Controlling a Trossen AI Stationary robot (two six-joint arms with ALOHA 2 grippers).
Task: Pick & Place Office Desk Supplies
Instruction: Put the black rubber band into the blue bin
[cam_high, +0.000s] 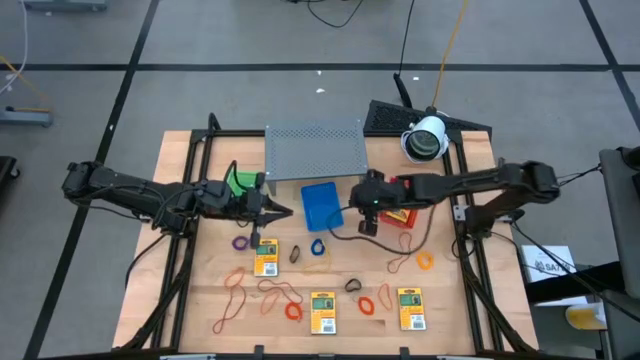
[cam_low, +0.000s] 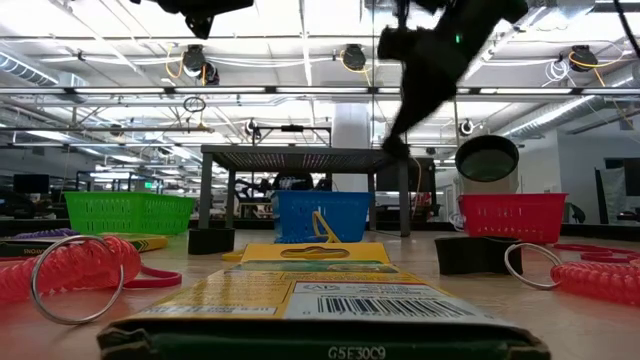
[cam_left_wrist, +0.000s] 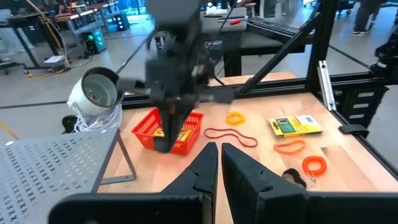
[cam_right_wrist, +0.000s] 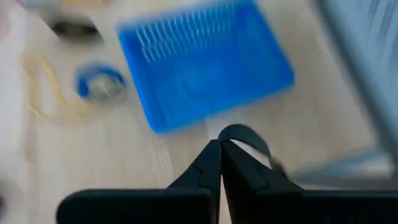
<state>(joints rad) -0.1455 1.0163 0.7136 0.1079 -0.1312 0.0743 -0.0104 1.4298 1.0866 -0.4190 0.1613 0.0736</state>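
From overhead I have my left arm stretched in from the left edge, its left gripper (cam_high: 278, 211) pointing toward the table's middle with the green plastic tray (cam_high: 240, 181) just behind it and the grey perforated metal shelf (cam_high: 315, 150) beyond its tip. Its wrist camera shows what the top view cannot: the two dark fingers (cam_left_wrist: 202, 163) sit nearly pressed together with only a sliver between them, and nothing is in them.

Just past that tip is the blue plastic tray (cam_high: 321, 204). My right arm reaches in from the right, elbow bent, its right gripper (cam_high: 362, 222) hanging beside the blue tray's right side, in front of the red plastic tray (cam_high: 400, 216). The right wrist view is smeared, but the fingertips (cam_right_wrist: 211, 155) meet, and a thin dark loop (cam_right_wrist: 244, 134) curls off them; I cannot tell whether it is pinched there.

The supplies lie nearer the table's front than both grippers: a purple ring (cam_high: 240, 242), a small yellow rectangular packet (cam_high: 265, 258), a blue ring (cam_high: 318, 247), orange-red rubber-band loops (cam_high: 232, 300), two more yellow packets (cam_high: 322, 311) (cam_high: 411, 307) and a yellow-orange ring (cam_high: 425, 261). The low view puts one packet (cam_low: 300, 295) right at the lens, a coiled red ring (cam_low: 70, 265) beside it.
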